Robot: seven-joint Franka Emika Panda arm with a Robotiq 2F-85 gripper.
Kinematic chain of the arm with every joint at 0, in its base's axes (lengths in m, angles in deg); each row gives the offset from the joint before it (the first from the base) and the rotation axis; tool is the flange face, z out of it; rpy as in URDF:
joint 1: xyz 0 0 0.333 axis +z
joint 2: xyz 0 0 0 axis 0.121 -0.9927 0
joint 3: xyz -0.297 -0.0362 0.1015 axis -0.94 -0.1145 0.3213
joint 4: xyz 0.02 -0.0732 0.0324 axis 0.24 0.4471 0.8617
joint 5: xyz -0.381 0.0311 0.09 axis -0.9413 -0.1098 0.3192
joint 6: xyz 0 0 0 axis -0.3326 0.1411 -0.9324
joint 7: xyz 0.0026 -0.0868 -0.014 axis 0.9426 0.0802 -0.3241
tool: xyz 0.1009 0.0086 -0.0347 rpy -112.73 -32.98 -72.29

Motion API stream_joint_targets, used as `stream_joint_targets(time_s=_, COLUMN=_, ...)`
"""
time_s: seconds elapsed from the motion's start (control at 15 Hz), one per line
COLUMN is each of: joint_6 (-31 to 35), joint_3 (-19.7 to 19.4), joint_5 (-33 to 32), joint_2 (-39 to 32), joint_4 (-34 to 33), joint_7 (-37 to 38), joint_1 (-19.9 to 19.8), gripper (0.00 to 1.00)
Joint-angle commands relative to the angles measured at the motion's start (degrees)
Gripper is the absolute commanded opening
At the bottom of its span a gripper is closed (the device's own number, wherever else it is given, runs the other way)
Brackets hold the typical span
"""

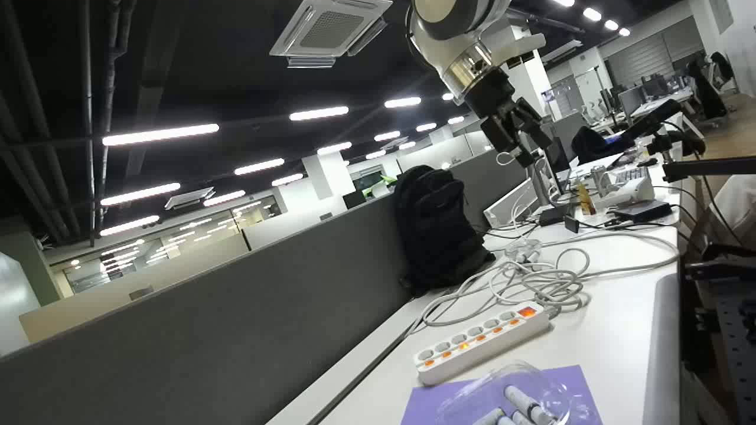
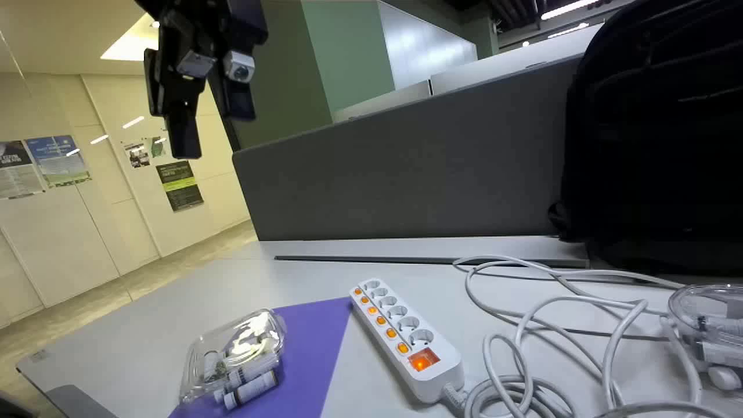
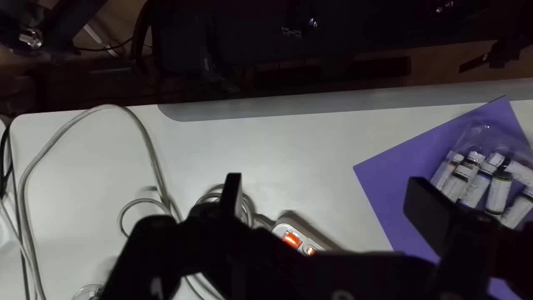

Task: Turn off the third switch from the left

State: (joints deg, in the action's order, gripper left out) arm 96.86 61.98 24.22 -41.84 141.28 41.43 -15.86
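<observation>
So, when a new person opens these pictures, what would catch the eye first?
Probably the white power strip with its bright orange switches, lying on the desk near the purple sheet. Then, perhaps, the open claw, hanging above the desk in both exterior views. The black backpack beside the gray partition also stands out by its bulk.

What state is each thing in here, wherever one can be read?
Pincer: open, holding nothing.
Third switch from the left: orange; lit or unlit unclear.
Other small switches: orange; lit or unlit unclear.
Large end switch: glowing orange.
Power strip: lying flat, sockets up.
Pale cable: loosely looped.
Clear container: holds bottles; open or closed, can't tell.
Backpack: upright; closure unclear.
Ceiling lights: on.
</observation>
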Motion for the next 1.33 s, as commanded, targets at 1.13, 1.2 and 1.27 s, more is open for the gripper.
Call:
stream_joint_targets(time_s=1.13, joint_6=12.86, joint_3=1.81, joint_5=-3.41, joint_2=-6.7, joint_4=2.08, joint_7=5.78, joint_1=1.67, gripper=1.0)
stream_joint_targets(time_s=1.2, joint_6=15.54, joint_3=2.51, joint_5=-4.27, joint_2=-8.42, joint_4=2.67, joint_7=6.78, joint_1=1.9, gripper=1.0)
stream_joint_targets(time_s=1.27, joint_6=18.13, joint_3=3.13, joint_5=-4.78, joint_2=-10.06, joint_4=3.23, joint_7=7.48, joint_1=2.26, gripper=1.0)
